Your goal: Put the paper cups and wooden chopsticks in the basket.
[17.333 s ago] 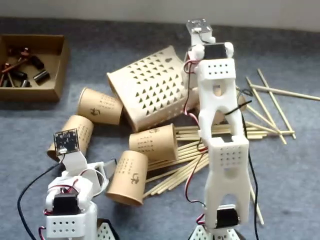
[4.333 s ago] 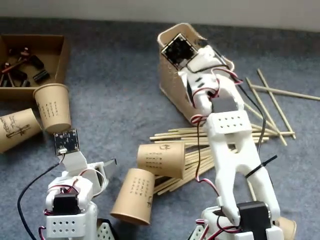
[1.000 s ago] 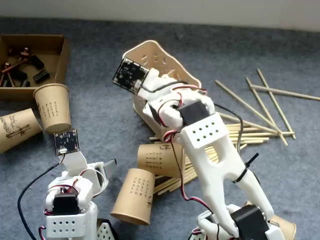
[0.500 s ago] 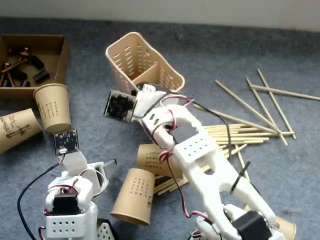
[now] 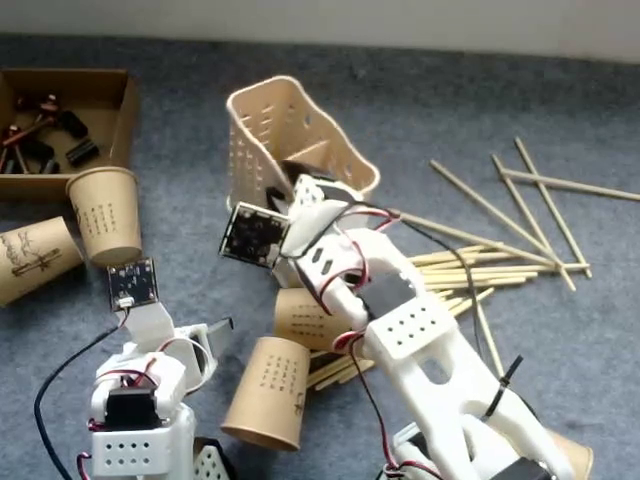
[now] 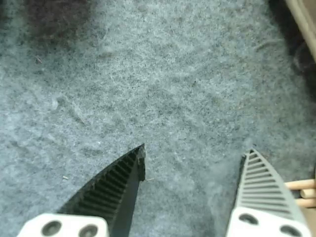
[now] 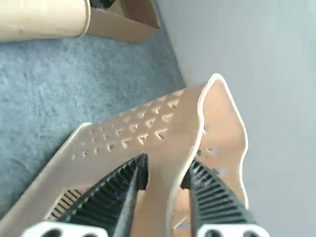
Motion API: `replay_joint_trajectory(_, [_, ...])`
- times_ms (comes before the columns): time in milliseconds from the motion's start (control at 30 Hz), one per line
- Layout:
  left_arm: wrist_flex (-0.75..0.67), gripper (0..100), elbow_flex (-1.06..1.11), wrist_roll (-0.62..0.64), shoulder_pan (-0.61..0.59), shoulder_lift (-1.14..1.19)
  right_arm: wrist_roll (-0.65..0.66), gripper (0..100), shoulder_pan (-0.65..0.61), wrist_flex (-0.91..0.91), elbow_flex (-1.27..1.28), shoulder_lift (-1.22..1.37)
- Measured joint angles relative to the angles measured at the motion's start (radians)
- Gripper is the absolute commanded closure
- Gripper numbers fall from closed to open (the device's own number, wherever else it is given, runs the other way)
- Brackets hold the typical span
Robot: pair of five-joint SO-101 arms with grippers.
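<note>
Basket (image 5: pixel 255 165): table centre.
Chopsticks (image 5: pixel 500 268): at its 4 o'clock.
Paper cups (image 5: pixel 265 390): at its 6 and 8 o'clock.
Box (image 5: pixel 60 188): at its 9 o'clock.

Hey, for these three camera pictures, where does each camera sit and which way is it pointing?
High view: fixed above the table, looking down at the basket, paper cups and chopsticks; the left arm and right arm both show.
Left wrist view: on the left arm's wrist, facing down at the table's grey cover; the left gripper is open.
Right wrist view: on the right arm's wrist, facing the basket wall; the right gripper is shut on it.
Shared: the high and right wrist views both show the basket and cardboard box.
</note>
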Motion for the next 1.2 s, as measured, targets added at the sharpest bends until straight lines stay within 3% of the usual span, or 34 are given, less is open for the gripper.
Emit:
replay_joint_trajectory(100, [0.000,70,0.000,0.000,0.000,0.000,-0.112,82.1,0.003,-0.011,-0.002,-0.038])
replay_joint_trajectory(367, [0.000,70,0.000,0.000,0.000,0.000,-0.161,82.1,0.008,-0.015,-0.002,-0.068])
replay_joint_trajectory(533, [0.000,70,0.000,0.000,0.000,0.000,-0.305,82.1,0.009,-0.014,-0.018,-0.068])
replay_joint_trajectory(800, [0.000,70,0.000,0.000,0.000,0.000,-0.545,82.1,0.009,0.267,-0.267,-0.068])
replay_joint_trajectory(1200, [0.000,70,0.000,0.000,0.000,0.000,-0.694,82.1,0.009,0.660,-0.397,-0.074])
